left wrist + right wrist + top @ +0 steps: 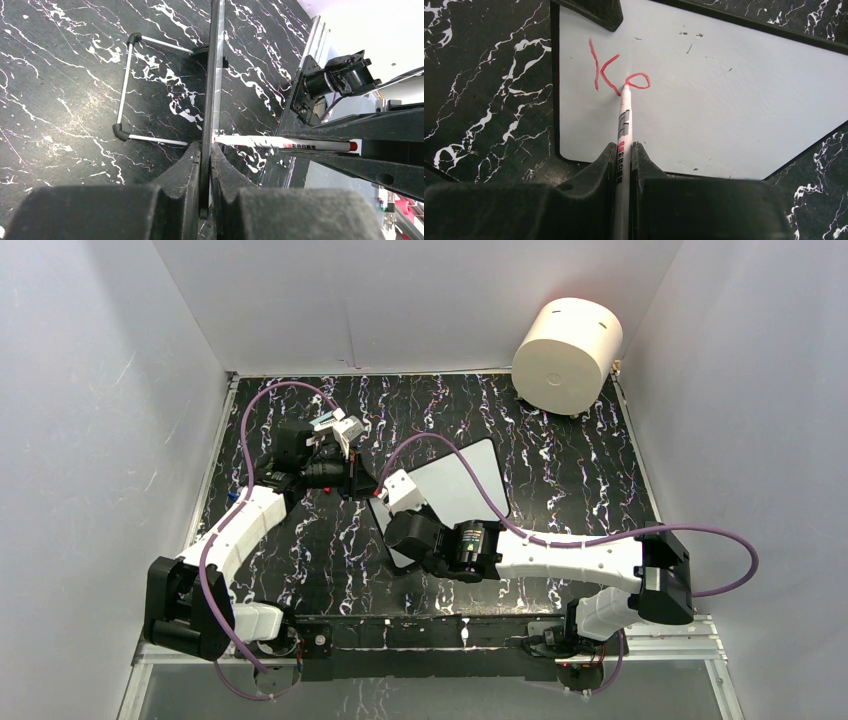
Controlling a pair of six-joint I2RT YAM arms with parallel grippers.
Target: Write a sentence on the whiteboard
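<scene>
Status: whiteboard (445, 485) at middle of table (560, 470), left gripper (205, 150) clamped on its edge; right gripper (624, 150) clamped on marker (624, 120), tip touching board at loop after red K; sentence (600, 74) barely begun. Advice: light even pressure, small strokes, board pinned firm.

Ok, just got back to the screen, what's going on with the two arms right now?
The left gripper is shut on the edge of the whiteboard, holding it in place. The right gripper is shut on a white marker, with the tip touching the board. The sentence is only just started: a red K and one loop beside it. The rest of the board is blank apart from a few small specks.
</scene>
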